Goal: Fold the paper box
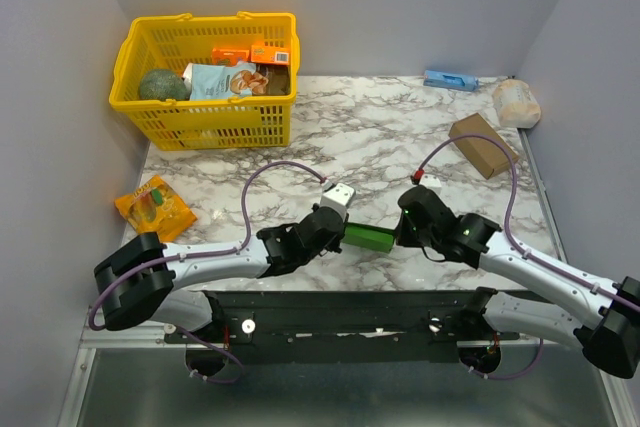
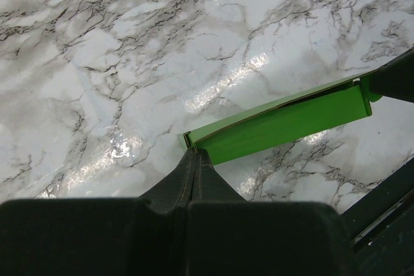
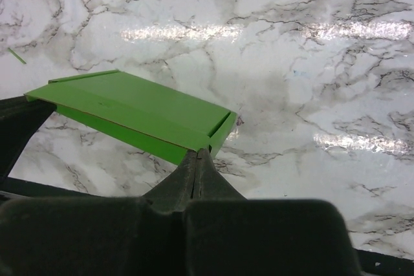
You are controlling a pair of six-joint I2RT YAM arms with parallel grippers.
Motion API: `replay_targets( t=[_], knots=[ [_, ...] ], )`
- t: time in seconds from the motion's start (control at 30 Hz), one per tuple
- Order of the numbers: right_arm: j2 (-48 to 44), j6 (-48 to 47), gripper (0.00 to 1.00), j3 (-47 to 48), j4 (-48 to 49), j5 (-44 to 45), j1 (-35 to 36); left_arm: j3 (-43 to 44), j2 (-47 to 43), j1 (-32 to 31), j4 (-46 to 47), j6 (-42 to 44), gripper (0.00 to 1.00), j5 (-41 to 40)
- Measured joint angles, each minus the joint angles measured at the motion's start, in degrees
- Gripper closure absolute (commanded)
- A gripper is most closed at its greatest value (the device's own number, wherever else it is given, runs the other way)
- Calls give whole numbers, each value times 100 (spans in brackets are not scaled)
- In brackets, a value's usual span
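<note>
The paper box [image 1: 368, 238] is bright green card, folded into a long flat shape, held between both grippers just above the marble table near its front edge. My left gripper [image 1: 340, 234] is shut on its left end; in the left wrist view the closed tips [image 2: 195, 152] pinch the box's [image 2: 284, 123] near corner. My right gripper [image 1: 400, 231] is shut on its right end; in the right wrist view the closed tips [image 3: 202, 153] pinch the box's [image 3: 139, 111] corner, and the left gripper's dark finger shows at the far end.
A yellow basket [image 1: 207, 80] of groceries stands at the back left. An orange packet [image 1: 153, 206] lies at the left. A brown cardboard box [image 1: 483, 144], a white bag [image 1: 516, 102] and a blue item [image 1: 450, 79] lie at the back right.
</note>
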Motion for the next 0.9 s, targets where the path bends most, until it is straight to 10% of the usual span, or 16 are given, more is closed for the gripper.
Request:
replay_targets(
  t=[0.9],
  knots=[
    [199, 87, 99, 35, 254, 225, 2, -76, -92, 0, 42, 4, 100, -13]
  ],
)
